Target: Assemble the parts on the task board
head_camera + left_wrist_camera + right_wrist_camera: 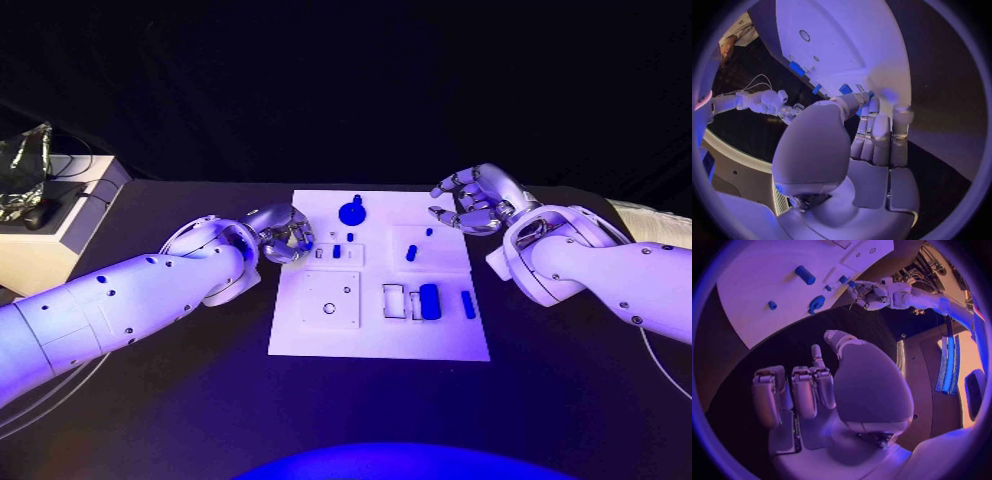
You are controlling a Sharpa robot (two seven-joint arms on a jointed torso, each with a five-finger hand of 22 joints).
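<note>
The task board is seen lying flat in the middle of the black surface, with wide bare room left on both sides and in front of it. Along the board's left edge, the left hand is held low, its fingers curled in toward the small blue parts there; whether one is pinched cannot be told. In the left wrist view the fingertips are found right at those blue pieces on the board's rim. At the far right corner, the right hand is raised above the board's edge, fingers loosely bent and apart, nothing held. A round blue part is seen at the far middle of the board, a longer blue part lying flat in the near right section, a slim one beside it. A pale box is set off at the surface's far left corner.
</note>
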